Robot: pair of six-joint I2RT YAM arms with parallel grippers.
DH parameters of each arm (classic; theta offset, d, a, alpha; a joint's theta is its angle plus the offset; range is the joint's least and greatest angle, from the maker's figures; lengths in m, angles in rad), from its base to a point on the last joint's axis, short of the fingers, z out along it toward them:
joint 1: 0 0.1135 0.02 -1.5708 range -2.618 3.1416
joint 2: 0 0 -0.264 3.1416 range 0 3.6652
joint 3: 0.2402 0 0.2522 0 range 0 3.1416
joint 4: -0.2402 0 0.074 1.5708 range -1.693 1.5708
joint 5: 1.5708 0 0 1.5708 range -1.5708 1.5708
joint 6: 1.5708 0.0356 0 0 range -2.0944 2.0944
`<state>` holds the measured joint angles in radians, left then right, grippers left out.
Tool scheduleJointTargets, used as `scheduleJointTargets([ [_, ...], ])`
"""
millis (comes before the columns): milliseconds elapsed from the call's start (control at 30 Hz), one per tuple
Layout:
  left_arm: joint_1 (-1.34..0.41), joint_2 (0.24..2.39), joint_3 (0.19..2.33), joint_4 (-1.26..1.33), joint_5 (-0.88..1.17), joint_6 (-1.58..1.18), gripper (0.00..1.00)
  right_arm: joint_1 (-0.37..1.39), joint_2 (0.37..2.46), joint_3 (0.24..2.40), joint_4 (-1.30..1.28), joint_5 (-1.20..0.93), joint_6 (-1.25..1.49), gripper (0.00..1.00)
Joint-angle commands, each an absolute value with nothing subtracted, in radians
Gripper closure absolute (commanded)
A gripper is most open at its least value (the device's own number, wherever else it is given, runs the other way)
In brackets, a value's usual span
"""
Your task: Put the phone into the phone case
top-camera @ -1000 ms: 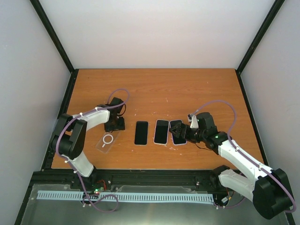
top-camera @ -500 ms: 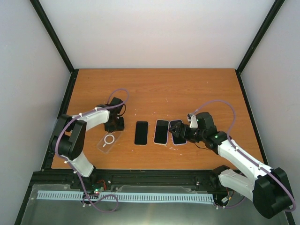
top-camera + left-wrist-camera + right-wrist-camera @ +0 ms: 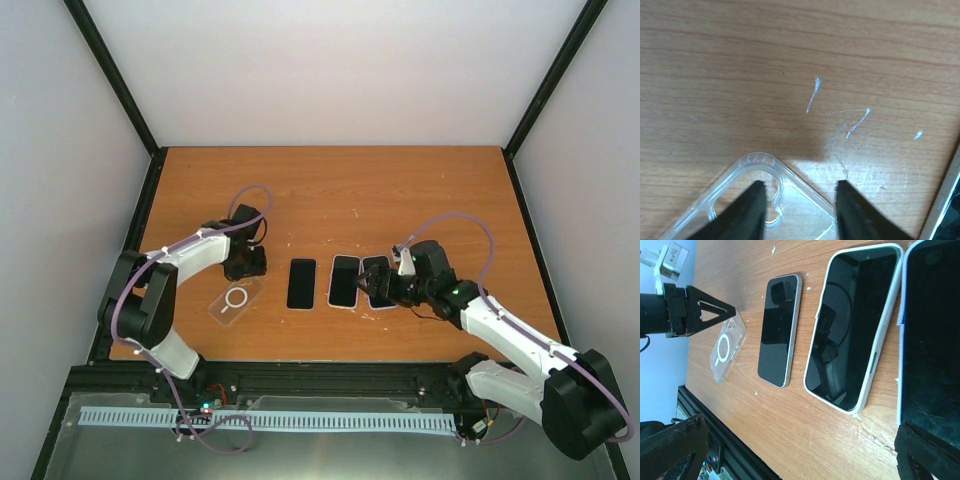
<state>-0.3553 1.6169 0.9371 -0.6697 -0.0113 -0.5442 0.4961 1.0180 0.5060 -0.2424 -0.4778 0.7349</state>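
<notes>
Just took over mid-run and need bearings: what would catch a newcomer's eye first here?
Three dark phones lie in a row at centre: left phone, white-rimmed middle phone, right phone. Beside the left phone lies a ring-marked clear case, the left gripper astride its far corner; the right gripper hangs open over the right phone.

Four things set in a row on the table (image 3: 340, 190)

The phone case (image 3: 235, 299) is laid leftmost, with the left gripper (image 3: 243, 268) at its far end. To its right three phones are placed side by side: the left phone (image 3: 301, 283), the middle phone (image 3: 344, 282) and the right phone (image 3: 378, 280), over which the right gripper (image 3: 384, 293) is held.
</notes>
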Motion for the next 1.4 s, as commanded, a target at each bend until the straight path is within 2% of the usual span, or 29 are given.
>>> scheduleJointTargets([
  [0,-0.351,1.558,0.977,-0.727,-0.007,-0.570,0.53,0.531,1.031,0.543,-0.225,-0.449,0.748,0.00],
  [133,-0.355,1.499,0.932,-0.760,0.056,-0.591,0.31,0.543,1.037,0.539,-0.215,-0.440,0.752,0.00],
  [333,-0.374,1.402,0.834,-0.738,0.157,-0.648,0.20,0.546,1.064,0.551,-0.205,-0.443,0.746,0.00],
  [667,-0.467,1.482,0.793,-0.667,0.195,-0.737,0.17,0.546,1.065,0.552,-0.207,-0.442,0.742,0.00],
  [867,-0.472,1.539,0.844,-0.583,0.166,-0.710,0.15,0.546,1.055,0.546,-0.215,-0.436,0.738,0.00],
  [1133,-0.432,1.728,1.041,-0.588,0.047,-0.646,0.13,0.546,1.044,0.549,-0.234,-0.433,0.733,0.00],
  [1267,-0.387,1.716,1.110,-0.648,-0.033,-0.688,0.12,0.546,1.027,0.546,-0.258,-0.422,0.724,0.00],
  [1367,-0.364,1.649,1.089,-0.680,-0.124,-0.731,0.06,0.546,1.021,0.542,-0.260,-0.416,0.724,0.00],
])
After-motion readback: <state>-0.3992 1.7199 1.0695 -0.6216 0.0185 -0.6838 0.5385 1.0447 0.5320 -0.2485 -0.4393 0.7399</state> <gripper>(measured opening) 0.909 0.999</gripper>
